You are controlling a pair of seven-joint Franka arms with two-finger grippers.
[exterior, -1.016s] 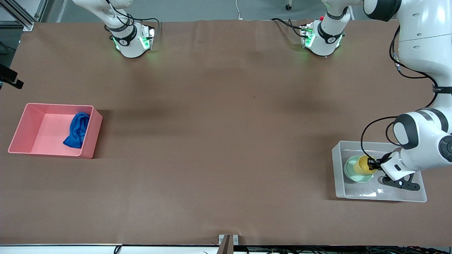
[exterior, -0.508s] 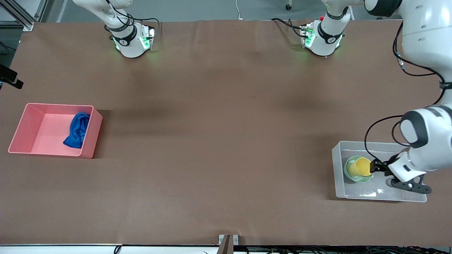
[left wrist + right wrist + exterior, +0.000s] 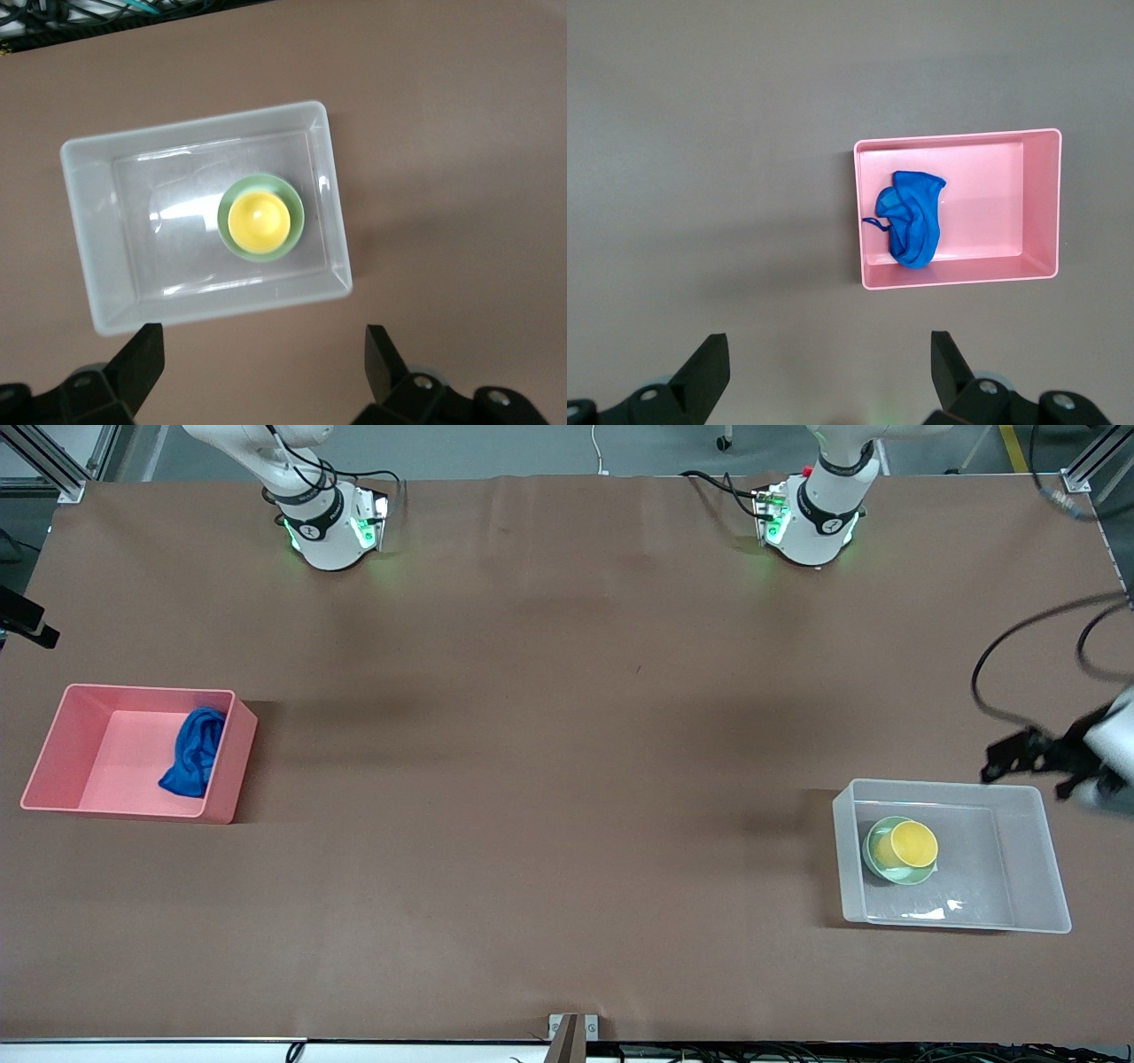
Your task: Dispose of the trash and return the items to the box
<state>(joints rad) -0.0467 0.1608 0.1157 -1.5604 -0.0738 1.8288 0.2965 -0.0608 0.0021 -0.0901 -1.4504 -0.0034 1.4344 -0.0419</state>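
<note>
— Where are your claws?

— My left claw [image 3: 1032, 760] hangs in the air at the left arm's end of the brown desk [image 3: 567, 735], over the desk just beside the large rectangular translucent clear plastic box [image 3: 1032, 868]; its fingers [image 3: 142, 359] stand wide apart with nothing between them; my right claw [image 3: 828, 363] barely shows from the front, yet its wrist view has it high over the desk near the pink rectangular plastic bin [image 3: 53, 753], fingers spread and empty too.

— And the cup and bowl?

— The small yellow plastic cup [image 3: 912, 844] sits inside the shallow mint-green bowl [image 3: 873, 861], standing upright; the bowl rests on the floor of the clear box, toward the end of it that lies nearer the middle of the desk; neither claw touches them.

— The rag?

— The small bright blue cloth rag [image 3: 193, 751] lies crumpled in the pink bin at the right arm's end of the desk, against the wall that faces the middle of the desk; a thin string [image 3: 871, 221] trails from it; the two bins are well apart.
</note>
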